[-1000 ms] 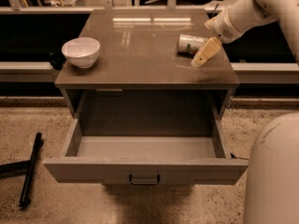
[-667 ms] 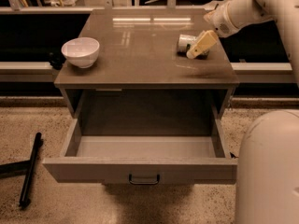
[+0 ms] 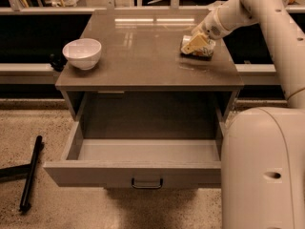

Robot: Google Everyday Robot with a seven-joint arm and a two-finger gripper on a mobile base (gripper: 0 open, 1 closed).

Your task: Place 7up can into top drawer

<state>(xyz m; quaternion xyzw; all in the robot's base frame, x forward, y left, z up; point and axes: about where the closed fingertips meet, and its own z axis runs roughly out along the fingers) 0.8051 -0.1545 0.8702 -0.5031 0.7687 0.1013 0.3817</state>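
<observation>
The 7up can (image 3: pixel 205 51) lies on its side at the back right of the grey-brown cabinet top (image 3: pixel 143 66). My gripper (image 3: pixel 194 45) is down on the can, covering its left part, with the white arm reaching in from the upper right. The top drawer (image 3: pixel 95 173) is pulled out wide below the cabinet top. Its pale grey inside (image 3: pixel 147 150) holds nothing, and a small dark handle (image 3: pixel 147 184) sits at the centre of its front panel.
A white bowl (image 3: pixel 82 53) stands at the left front of the cabinet top. A black rod (image 3: pixel 31 173) lies on the speckled floor to the left. My white base (image 3: pixel 262 171) fills the lower right, next to the drawer's right end.
My gripper has moved left from beside the can's right end to on top of the can. The can, bowl and drawer have stayed in place.
</observation>
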